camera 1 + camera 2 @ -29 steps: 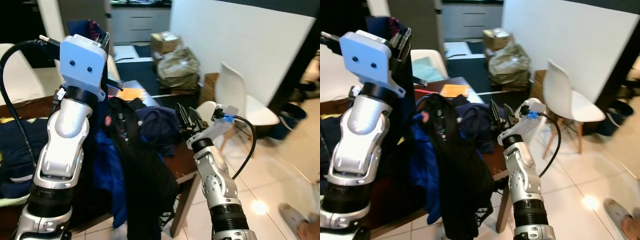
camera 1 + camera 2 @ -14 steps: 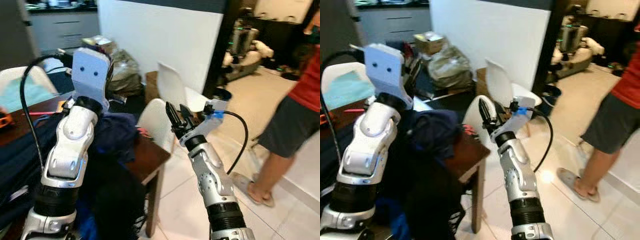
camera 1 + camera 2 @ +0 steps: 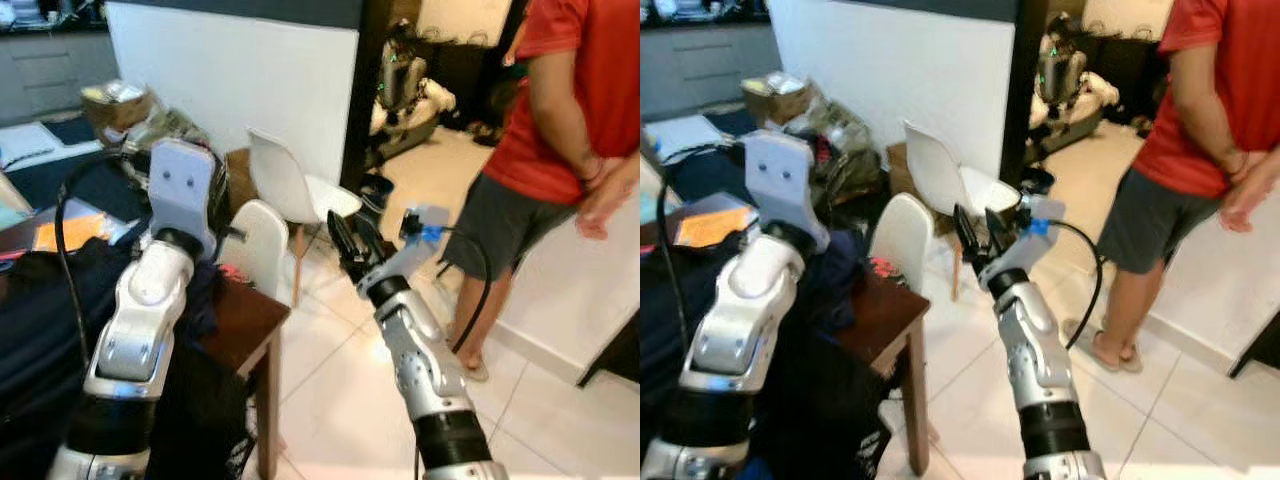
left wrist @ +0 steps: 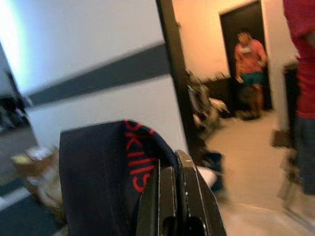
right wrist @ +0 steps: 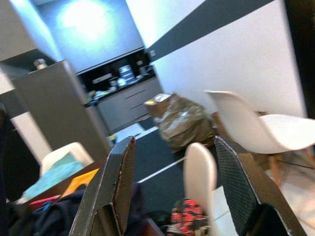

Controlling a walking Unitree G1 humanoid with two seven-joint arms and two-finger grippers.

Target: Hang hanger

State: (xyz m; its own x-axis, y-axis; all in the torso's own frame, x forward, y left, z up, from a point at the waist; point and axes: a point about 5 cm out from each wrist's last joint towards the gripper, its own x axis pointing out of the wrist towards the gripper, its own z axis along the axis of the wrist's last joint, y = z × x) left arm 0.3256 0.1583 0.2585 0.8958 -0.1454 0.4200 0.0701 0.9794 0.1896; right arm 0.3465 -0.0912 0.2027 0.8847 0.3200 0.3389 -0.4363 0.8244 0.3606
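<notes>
The left gripper [image 4: 172, 196], fingers pressed together, pinches a navy garment [image 4: 106, 172] — soft, likely draping heavily off its hanger. The right gripper [image 3: 347, 240] is spread, empty — free to steady the cloth.

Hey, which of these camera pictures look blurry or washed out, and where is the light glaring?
Left wrist view: soft motion blur throughout, the dark garment by the left pincer fairly readable. Right wrist view: a blown-out glare patch high on the wall, the right pincer sharp, background smeared. Head views: mildly blurred, the person softest, the white chair evenly lit.
</notes>
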